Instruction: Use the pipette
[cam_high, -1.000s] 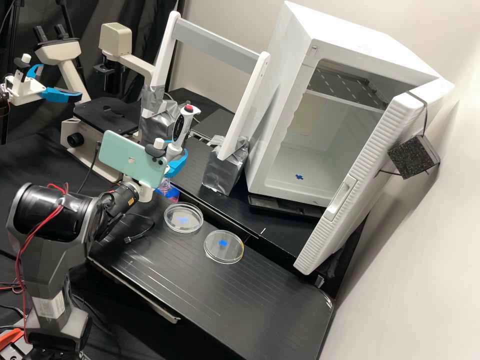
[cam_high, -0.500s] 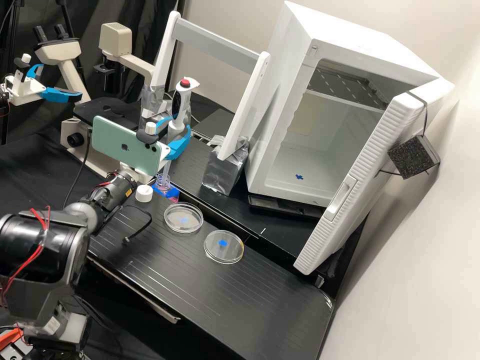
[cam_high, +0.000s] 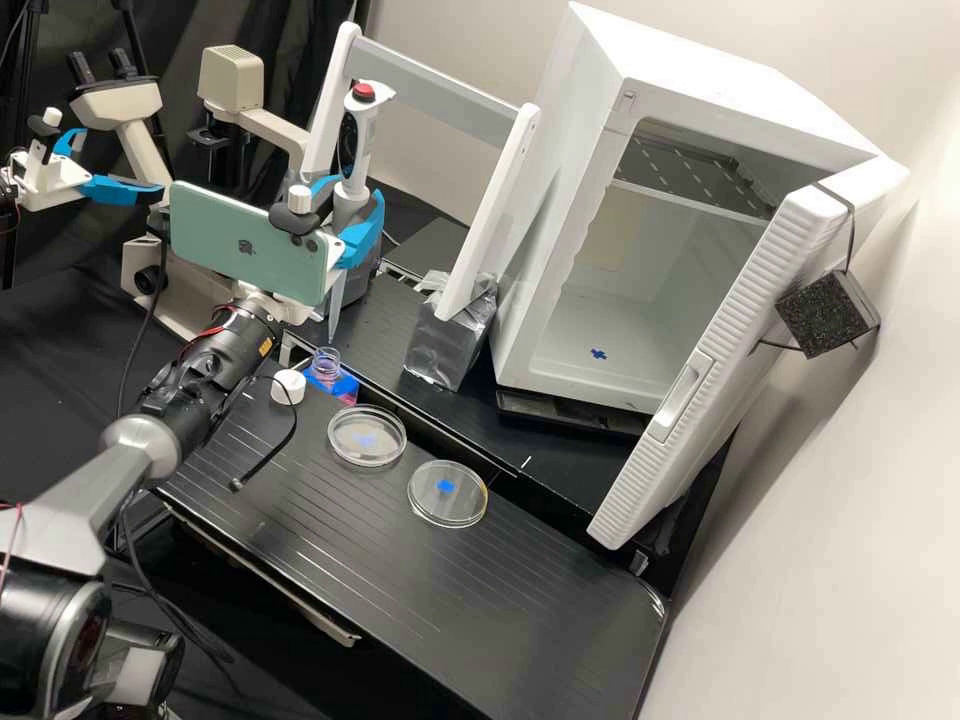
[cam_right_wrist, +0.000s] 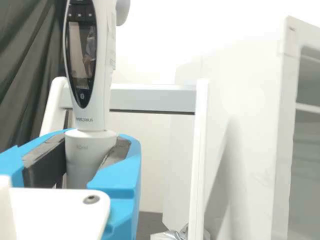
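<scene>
Here, pipette in gripper, tip near bottle rim; incubator apart.

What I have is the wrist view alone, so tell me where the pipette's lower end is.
Observer: The pipette's tip shows just above the mouth of the open bottle; I can't tell whether it is exactly over it.
Operator: Find me the bottle's cap.
Observer: A white cap lies on the black bench, beside the bottle.
Operator: Now report the dishes.
Observer: Two round clear dishes, a nearer one and a farther one, sit side by side on the bench.
</scene>
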